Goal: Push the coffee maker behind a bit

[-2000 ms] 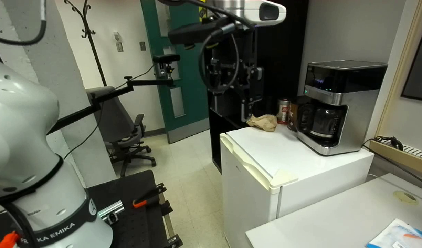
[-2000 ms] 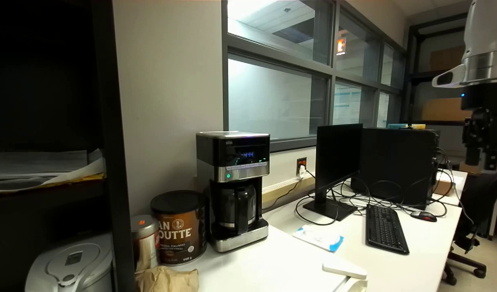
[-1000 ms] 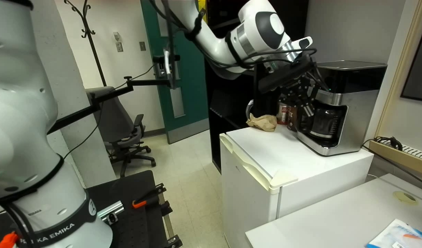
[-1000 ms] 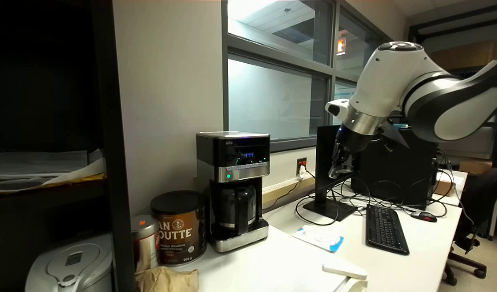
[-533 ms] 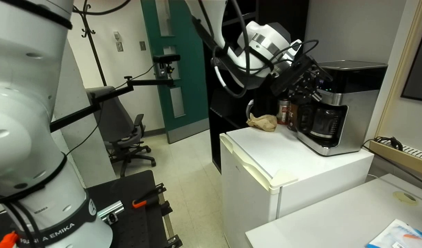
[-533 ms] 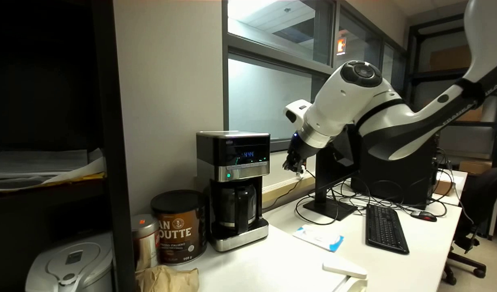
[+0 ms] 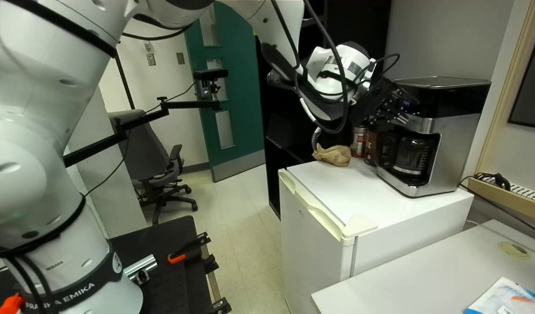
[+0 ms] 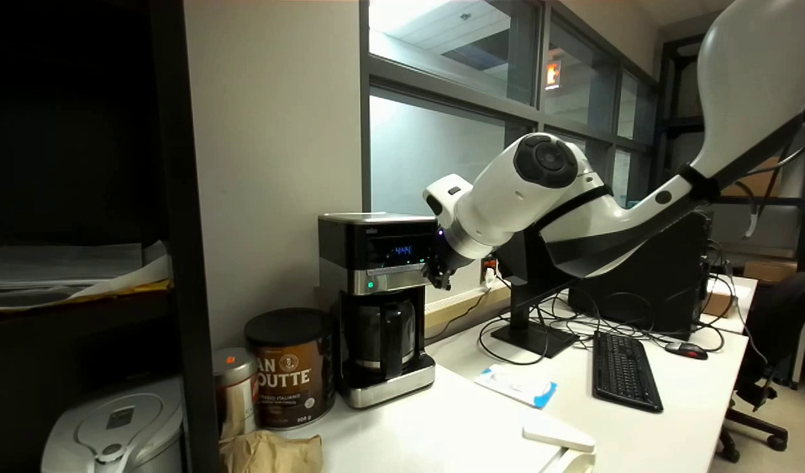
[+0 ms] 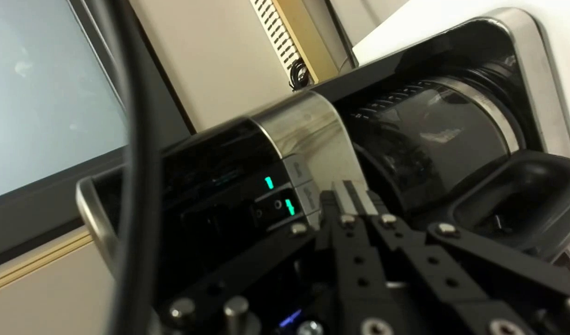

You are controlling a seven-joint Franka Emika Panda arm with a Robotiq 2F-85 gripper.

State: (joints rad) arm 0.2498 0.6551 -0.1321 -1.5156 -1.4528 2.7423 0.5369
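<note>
The hand [image 9: 354, 199] is pinched all the way together, with nothing in it. Its tips are at the front of the coffee maker [image 7: 450, 138]; I can't tell if they touch. It stands near the back edge of the fridge [image 7: 337, 187], just beside the brown can [image 8: 289, 371].

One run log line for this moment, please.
task: push coffee maker back | state: upright on fridge | carafe: seated | fingers: shut, at coffee maker's front | contact: unclear
</note>
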